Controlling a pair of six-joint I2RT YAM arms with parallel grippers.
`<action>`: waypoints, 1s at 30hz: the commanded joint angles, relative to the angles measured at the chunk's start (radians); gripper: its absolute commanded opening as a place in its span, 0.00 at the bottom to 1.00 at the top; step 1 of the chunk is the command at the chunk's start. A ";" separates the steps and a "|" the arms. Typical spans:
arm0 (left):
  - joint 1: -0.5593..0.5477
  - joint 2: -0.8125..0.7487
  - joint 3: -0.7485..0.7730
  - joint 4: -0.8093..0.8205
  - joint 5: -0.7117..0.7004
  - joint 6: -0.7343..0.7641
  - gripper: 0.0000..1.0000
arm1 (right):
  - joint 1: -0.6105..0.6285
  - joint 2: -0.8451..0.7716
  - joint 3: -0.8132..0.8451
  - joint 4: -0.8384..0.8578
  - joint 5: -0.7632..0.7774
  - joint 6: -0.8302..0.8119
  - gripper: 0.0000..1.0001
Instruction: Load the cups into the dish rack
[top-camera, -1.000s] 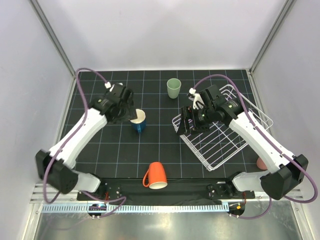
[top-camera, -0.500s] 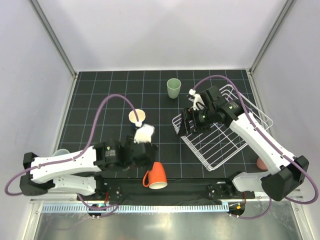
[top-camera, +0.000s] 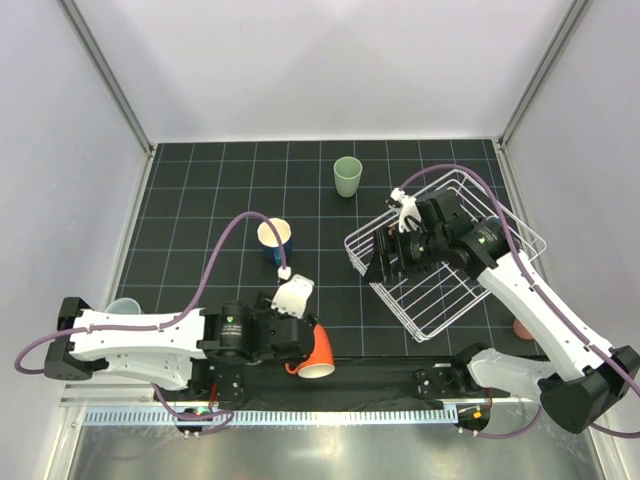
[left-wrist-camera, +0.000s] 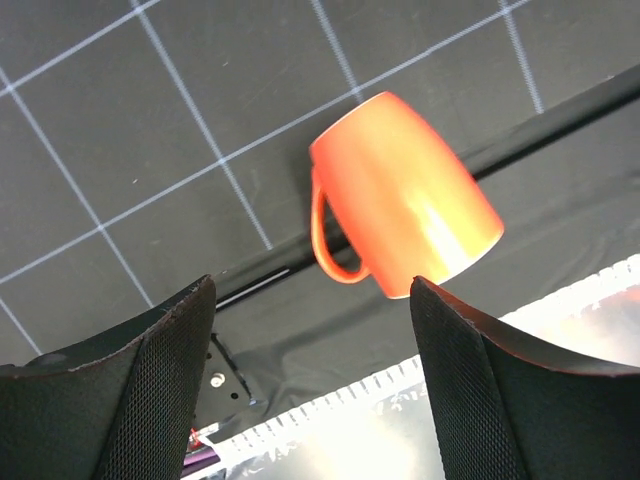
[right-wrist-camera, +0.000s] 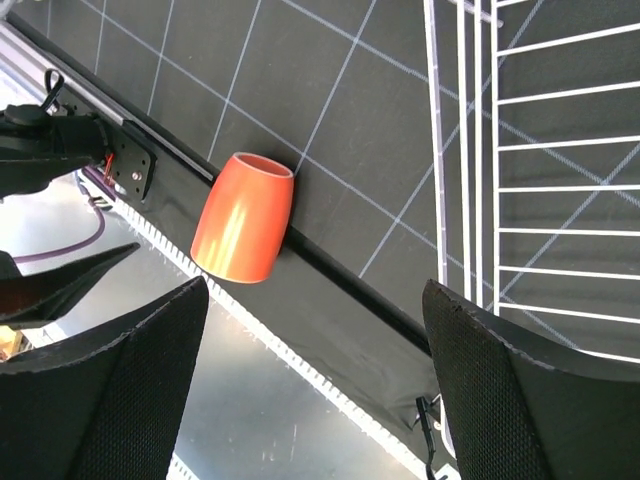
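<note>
The orange mug (top-camera: 318, 350) lies on its side at the table's near edge, handle to the left; it also shows in the left wrist view (left-wrist-camera: 400, 205) and the right wrist view (right-wrist-camera: 243, 217). My left gripper (top-camera: 302, 338) is open and empty, well above the table near the mug (left-wrist-camera: 312, 290). The blue mug (top-camera: 276, 240) stands upright mid-table. The pale green tumbler (top-camera: 347, 177) stands at the back. The white wire dish rack (top-camera: 470, 285) sits at the right and holds no cups. My right gripper (top-camera: 380, 262) is open and empty over the rack's left edge (right-wrist-camera: 312, 290).
A pink cup (top-camera: 521, 326) peeks out behind the right arm near the rack's near right side. A pale cup (top-camera: 122, 305) sits at the far left behind the left arm. The black strip and metal rail (top-camera: 330, 415) run along the near edge.
My left arm swung from the blue mug down to the near edge and now hovers well above the table near the orange mug. My right gripper shifted slightly right over the rack.
</note>
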 joint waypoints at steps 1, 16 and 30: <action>-0.006 0.054 0.074 0.070 0.002 0.061 0.76 | 0.001 -0.043 -0.022 0.033 -0.034 0.018 0.88; 0.031 -0.108 0.232 -0.293 -0.323 -0.423 0.72 | 0.625 -0.063 -0.188 0.213 0.351 0.170 0.85; 0.037 -0.262 0.277 -0.473 -0.568 -0.578 0.71 | 1.239 0.239 -0.194 0.367 1.159 0.383 0.66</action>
